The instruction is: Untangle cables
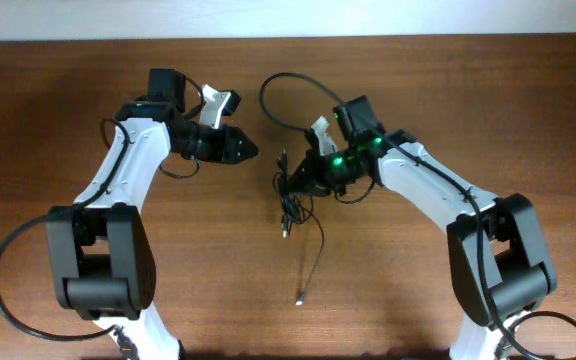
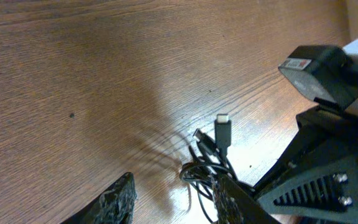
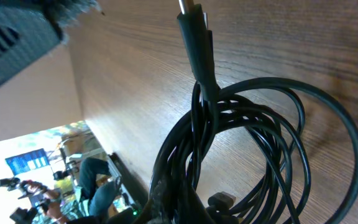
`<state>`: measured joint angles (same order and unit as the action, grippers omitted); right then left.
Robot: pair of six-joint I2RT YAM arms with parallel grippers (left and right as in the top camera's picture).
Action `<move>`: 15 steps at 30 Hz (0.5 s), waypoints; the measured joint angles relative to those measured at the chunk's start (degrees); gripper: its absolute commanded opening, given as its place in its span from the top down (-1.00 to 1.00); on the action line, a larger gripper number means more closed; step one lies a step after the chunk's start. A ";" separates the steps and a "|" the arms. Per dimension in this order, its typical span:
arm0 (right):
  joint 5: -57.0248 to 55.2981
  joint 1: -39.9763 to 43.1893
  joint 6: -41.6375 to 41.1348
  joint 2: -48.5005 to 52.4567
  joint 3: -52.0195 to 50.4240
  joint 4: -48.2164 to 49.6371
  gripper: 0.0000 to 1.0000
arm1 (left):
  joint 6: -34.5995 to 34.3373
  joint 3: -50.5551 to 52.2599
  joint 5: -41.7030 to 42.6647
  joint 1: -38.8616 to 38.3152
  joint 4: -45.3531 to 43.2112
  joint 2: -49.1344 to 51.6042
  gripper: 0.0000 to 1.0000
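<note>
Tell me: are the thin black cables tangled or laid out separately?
Tangled. In the right wrist view the cables loop over one another in one bunch at the right claw; one end trails free.

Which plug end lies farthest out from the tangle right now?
The plug ending the long single strand that trails off alone, low in the overhead view. The other plugs sit right at the tangle.

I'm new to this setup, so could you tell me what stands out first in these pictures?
A knot of thin black cables lies at the middle of the table, pinched by the shut right gripper, one strand trailing toward the robot's side. The left gripper hangs apart from the knot, jaws open and empty.
</note>
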<state>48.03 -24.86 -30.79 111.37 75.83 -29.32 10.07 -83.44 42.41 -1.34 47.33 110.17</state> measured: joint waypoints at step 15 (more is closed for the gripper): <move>-13.27 3.85 -0.94 0.00 -3.91 -3.04 0.88 | -1.11 0.00 -2.82 0.00 0.00 0.00 0.08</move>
<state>34.76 -21.02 -31.73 111.37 71.92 -32.36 8.95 -83.44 39.59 -1.34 47.33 110.17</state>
